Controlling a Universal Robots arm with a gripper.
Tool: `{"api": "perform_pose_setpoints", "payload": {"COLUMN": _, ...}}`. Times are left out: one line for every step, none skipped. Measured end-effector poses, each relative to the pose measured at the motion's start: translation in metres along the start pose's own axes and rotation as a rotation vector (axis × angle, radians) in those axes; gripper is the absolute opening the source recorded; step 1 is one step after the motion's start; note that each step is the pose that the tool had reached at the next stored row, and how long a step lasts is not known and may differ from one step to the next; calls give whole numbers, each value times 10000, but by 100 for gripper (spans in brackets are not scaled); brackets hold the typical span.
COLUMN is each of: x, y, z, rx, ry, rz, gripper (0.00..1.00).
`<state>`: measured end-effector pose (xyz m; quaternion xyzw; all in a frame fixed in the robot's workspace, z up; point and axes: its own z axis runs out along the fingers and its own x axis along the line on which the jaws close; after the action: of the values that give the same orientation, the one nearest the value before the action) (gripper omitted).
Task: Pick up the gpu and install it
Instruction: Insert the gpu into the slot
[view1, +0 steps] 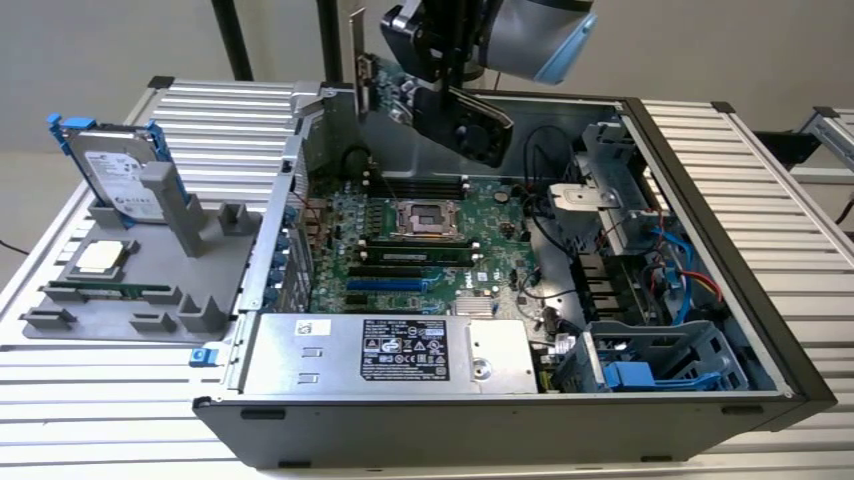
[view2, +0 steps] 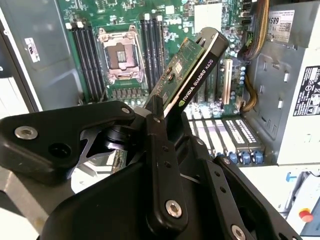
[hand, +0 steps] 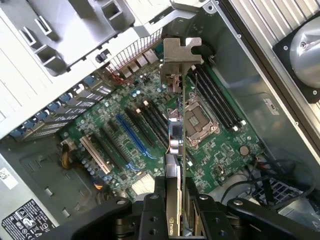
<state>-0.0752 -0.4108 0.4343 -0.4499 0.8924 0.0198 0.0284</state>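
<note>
Gpu (view2: 195, 70) sits clamped in the gripper (hand: 176, 184) (above the motherboard (view1: 400, 250)).

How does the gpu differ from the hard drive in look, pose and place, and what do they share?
The gpu is a green card with a black cooler; the hard drive is silver with blue rails. The gpu hangs tilted in the gripper above the open computer case; the hard drive stands on edge in the grey holder outside it. Neither is installed.
</note>
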Motion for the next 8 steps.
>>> {"api": "perform_pose_setpoints", "payload": {"x": 0, "y": 0, "z": 0, "rx": -8, "ry": 2, "rz": -114, "gripper": 0}}
{"api": "perform_pose_setpoints", "payload": {"x": 0, "y": 0, "z": 0, "rx": -14, "ry": 3, "rz": -218, "gripper": 0}}
{"api": "perform_pose_setpoints", "payload": {"x": 0, "y": 0, "z": 0, "rx": -20, "ry": 5, "rz": -308, "gripper": 0}}
{"api": "perform_pose_setpoints", "payload": {"x": 0, "y": 0, "z": 0, "rx": -27, "ry": 5, "rz": -400, "gripper": 0}}
{"api": "perform_pose_setpoints", "payload": {"x": 0, "y": 0, "z": 0, "rx": -33, "ry": 7, "rz": -495, "gripper": 0}}
{"api": "perform_pose_setpoints", "payload": {"x": 0, "y": 0, "z": 0, "rx": -39, "ry": 8, "rz": -583, "gripper": 0}}
{"api": "perform_pose_setpoints", "payload": {"x": 0, "y": 0, "z": 0, "rx": -44, "ry": 8, "rz": -663, "gripper": 0}}
{"api": "perform_pose_setpoints", "payload": {"x": 0, "y": 0, "z": 0, "rx": -49, "ry": 10, "rz": -727, "gripper": 0}}
